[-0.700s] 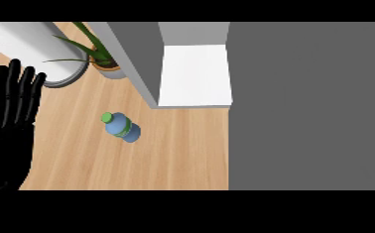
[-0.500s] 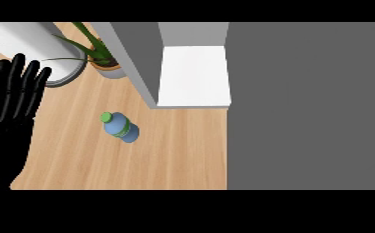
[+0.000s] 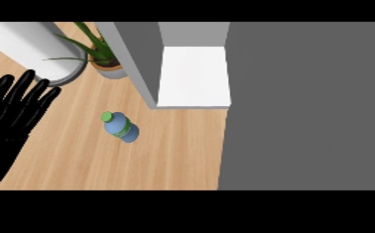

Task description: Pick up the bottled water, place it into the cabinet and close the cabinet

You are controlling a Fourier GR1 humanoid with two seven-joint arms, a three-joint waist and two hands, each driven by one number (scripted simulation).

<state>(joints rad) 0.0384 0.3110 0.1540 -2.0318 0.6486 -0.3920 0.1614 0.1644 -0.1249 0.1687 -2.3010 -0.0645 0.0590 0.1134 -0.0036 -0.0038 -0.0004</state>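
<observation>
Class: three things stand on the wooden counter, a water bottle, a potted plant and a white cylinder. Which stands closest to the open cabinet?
The potted plant: it sits right against the cabinet wall, while the others stand apart from it.

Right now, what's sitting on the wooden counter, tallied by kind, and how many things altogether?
Bottled water, blue with a green cap: 1
Potted plant: 1
White cylinder, cut off by the view's edge: 1
Total: 3
The left hand rests open at the view's left and is not counted.
</observation>
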